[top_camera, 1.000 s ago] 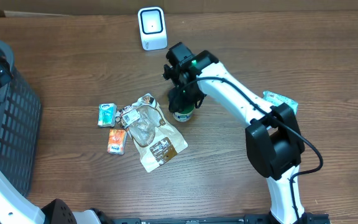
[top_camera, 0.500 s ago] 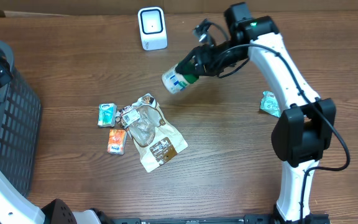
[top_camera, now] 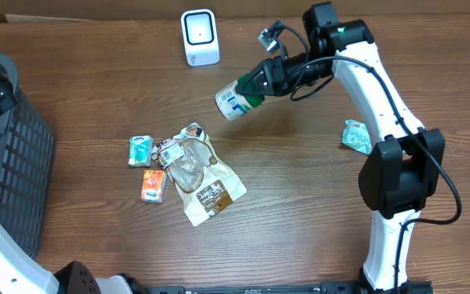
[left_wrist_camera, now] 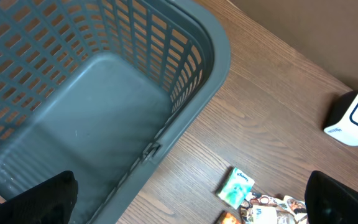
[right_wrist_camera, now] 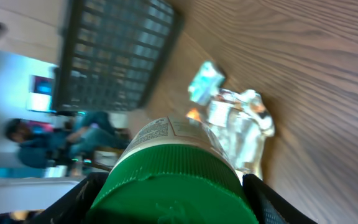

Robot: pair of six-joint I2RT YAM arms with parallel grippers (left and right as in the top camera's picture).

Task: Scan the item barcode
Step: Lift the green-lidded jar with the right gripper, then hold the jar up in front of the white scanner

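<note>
The item is a white jar with a green lid (top_camera: 237, 98), held off the table and tipped on its side, its base pointing left and toward the front of the table. My right gripper (top_camera: 261, 82) is shut on its lid end. In the right wrist view the green lid (right_wrist_camera: 173, 180) fills the space between the two black fingers (right_wrist_camera: 263, 199). The white barcode scanner (top_camera: 200, 37) stands at the table's back edge, up and left of the jar. My left gripper (left_wrist_camera: 194, 202) hangs open over the grey basket (left_wrist_camera: 104, 93) with nothing in it.
A pile lies left of centre: a green tissue pack (top_camera: 139, 150), an orange packet (top_camera: 152, 185) and a crinkled foil bag (top_camera: 198, 171). A teal packet (top_camera: 355, 135) lies beside the right arm. The basket (top_camera: 15, 163) fills the left edge.
My right arm lifted the jar from the table beside the pile, swung back, and tipped it sideways. In the last half second it only edged slightly. The left arm is still.
</note>
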